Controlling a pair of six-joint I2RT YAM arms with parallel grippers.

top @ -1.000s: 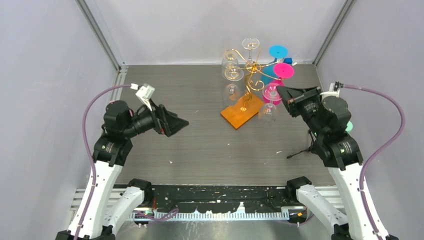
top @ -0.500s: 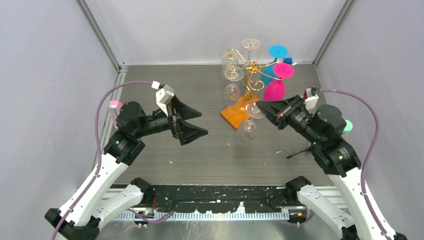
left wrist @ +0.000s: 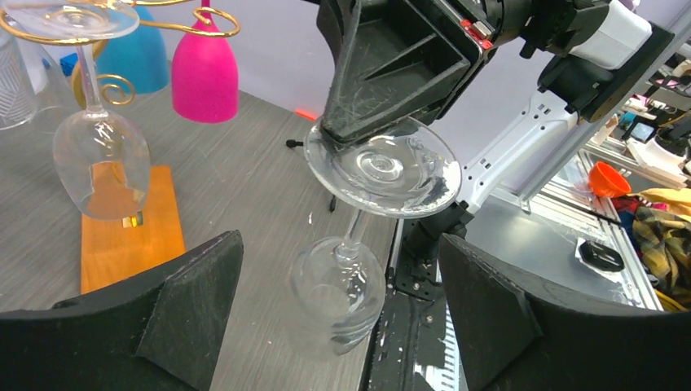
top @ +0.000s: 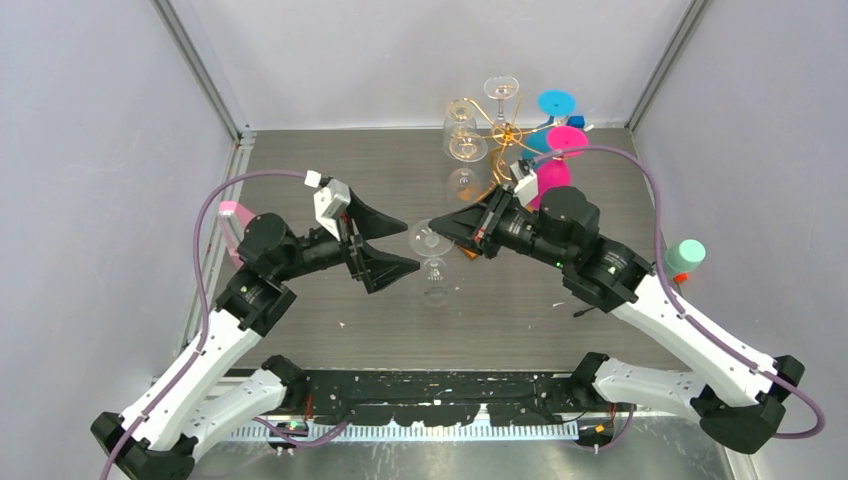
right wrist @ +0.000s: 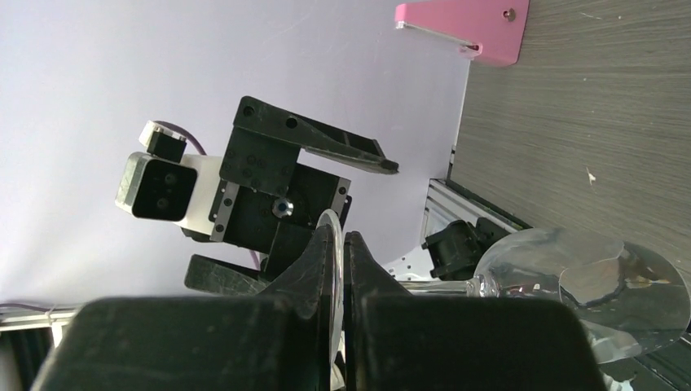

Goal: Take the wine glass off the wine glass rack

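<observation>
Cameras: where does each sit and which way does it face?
Top: above, behind the bases, looking down on the table; left arm and right arm show, glass between them.
Left wrist: looks rightward past its open jaws at the glass and the rack.
Right wrist: looks leftward over its shut jaws, pinching the glass's foot, at the left arm.
Shared: all show the glass.

Green cylinder (top: 686, 254), pink block (top: 235, 212), well apart.

Wine glass (top: 431, 240) between left gripper (top: 410, 247) and right gripper (top: 435, 225); rack (top: 508, 133) seemingly well behind
</observation>
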